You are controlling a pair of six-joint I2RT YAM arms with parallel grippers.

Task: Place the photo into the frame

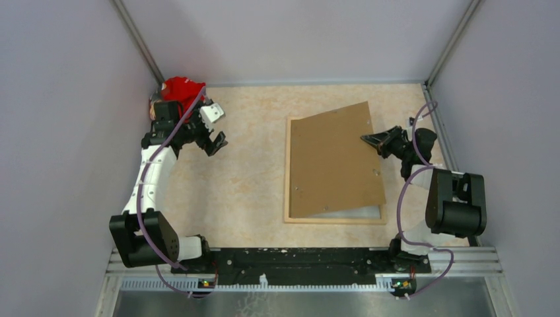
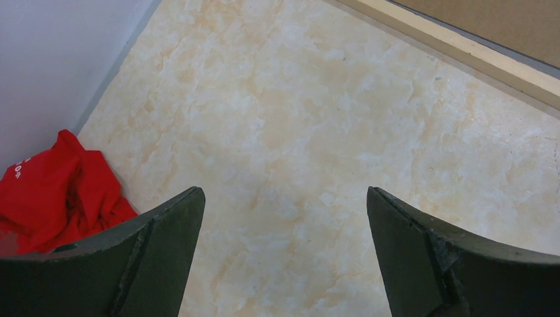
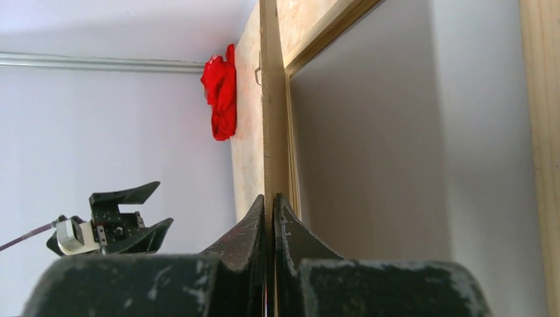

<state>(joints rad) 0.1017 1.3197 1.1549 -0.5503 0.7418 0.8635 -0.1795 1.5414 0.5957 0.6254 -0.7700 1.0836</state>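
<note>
Right wrist: right gripper (image 3: pixel 269 199) pinching backing board (image 3: pixel 267 99) edge; left gripper (image 2: pixel 284 193) agape.

no legible text; white print on red cloth (image 2: pixel 63 191) unreadable

Backing board (image 1: pixel 333 162) askew right of centre; red cloth (image 1: pixel 181 88) crumpled, far-left corner.
</note>
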